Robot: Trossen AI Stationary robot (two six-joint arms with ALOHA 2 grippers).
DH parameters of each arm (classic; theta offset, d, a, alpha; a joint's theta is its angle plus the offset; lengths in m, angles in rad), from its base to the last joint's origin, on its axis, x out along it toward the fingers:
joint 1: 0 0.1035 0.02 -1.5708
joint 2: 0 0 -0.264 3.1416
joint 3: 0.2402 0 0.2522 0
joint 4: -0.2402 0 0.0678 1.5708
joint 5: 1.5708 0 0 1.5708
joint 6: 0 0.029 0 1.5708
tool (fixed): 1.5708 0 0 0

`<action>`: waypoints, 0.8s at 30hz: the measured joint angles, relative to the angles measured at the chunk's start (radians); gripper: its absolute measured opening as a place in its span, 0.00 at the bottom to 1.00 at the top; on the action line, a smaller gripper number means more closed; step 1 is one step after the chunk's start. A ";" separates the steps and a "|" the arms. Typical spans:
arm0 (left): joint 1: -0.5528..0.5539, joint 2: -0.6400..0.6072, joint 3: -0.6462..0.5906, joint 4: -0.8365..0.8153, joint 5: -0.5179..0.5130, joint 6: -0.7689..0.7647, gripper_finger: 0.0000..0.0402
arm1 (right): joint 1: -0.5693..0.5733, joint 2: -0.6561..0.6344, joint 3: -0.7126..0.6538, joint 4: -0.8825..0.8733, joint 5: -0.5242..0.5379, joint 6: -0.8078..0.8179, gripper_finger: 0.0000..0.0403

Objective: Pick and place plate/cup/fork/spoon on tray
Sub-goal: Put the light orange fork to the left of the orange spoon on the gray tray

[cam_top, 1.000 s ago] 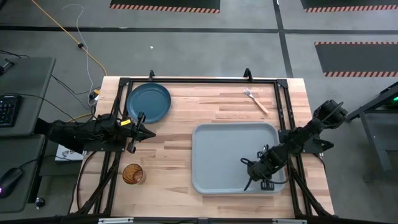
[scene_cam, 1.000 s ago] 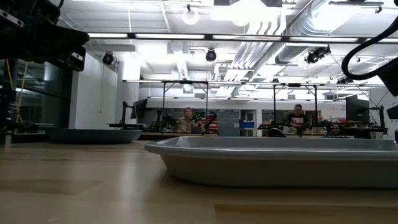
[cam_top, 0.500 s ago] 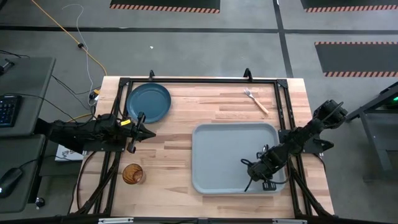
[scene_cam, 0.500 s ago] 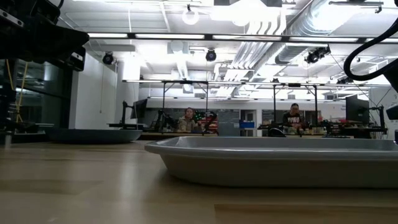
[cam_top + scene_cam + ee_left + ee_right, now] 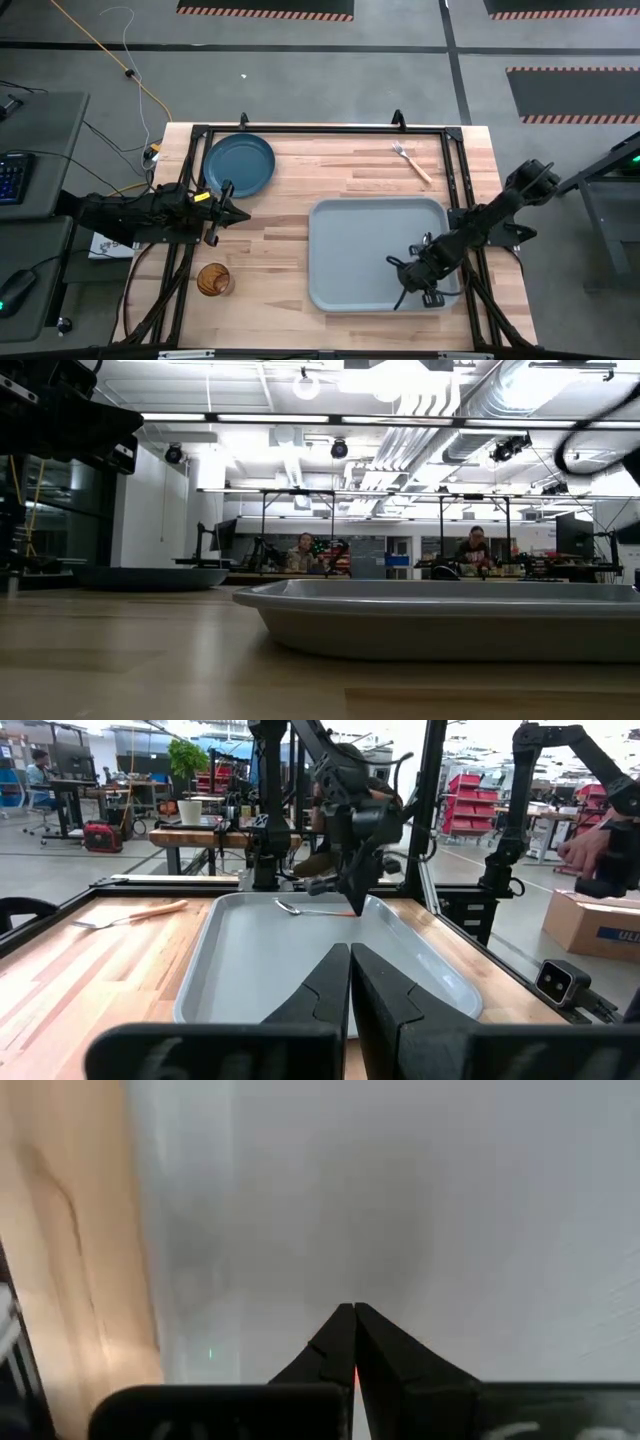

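The grey-blue tray (image 5: pixel 370 250) lies right of centre; it also shows in the low view (image 5: pixel 430 625). My right gripper (image 5: pixel 419 281) hangs over the tray's near right corner, shut on the spoon (image 5: pixel 300 908), whose silver bowl lies low over the tray floor (image 5: pixel 270 960). The teal plate (image 5: pixel 238 165) rests flat at the far left, and the amber cup (image 5: pixel 212 279) stands upright at the near left. The orange-handled fork (image 5: pixel 412 162) lies flat beyond the tray. My left gripper (image 5: pixel 240 212) waits shut and empty beside the plate. My right gripper pinches the spoon's thin handle at its free end (image 5: pixel 345 912) between its two fingertips, which point down from above. A thin red sliver (image 5: pixel 356 1376) shows between the shut fingers. The spoon lies about level; whether its bowl touches the tray, I cannot tell.
A black frame (image 5: pixel 320 131) runs round the table top. The plate shows in the low view (image 5: pixel 150 577) at the left. Bare wood lies between the plate, the cup and the tray. People sit at benches far behind the table.
My right arm has moved a little, seemingly up, while staying over the tray's near right corner; its fingers stay shut. My left arm and the other things have kept still.
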 joint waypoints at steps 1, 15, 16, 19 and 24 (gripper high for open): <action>0.000 0.000 0.000 0.000 0.000 0.000 0.01 | 0.000 -0.013 0.009 0.002 0.028 0.016 0.00; 0.000 0.000 0.000 0.000 0.000 0.000 0.01 | -0.363 -0.396 0.075 -0.053 0.520 0.318 0.00; 0.000 0.000 0.000 0.000 0.000 0.000 0.01 | -0.424 -0.414 0.074 -0.070 0.540 0.327 0.00; 0.000 0.000 0.000 0.000 0.000 0.000 0.01 | -0.615 -0.452 0.074 -0.107 0.536 0.267 0.02; 0.000 0.000 0.000 0.000 0.000 0.000 0.01 | -0.930 -0.441 0.074 -0.105 0.374 0.094 0.20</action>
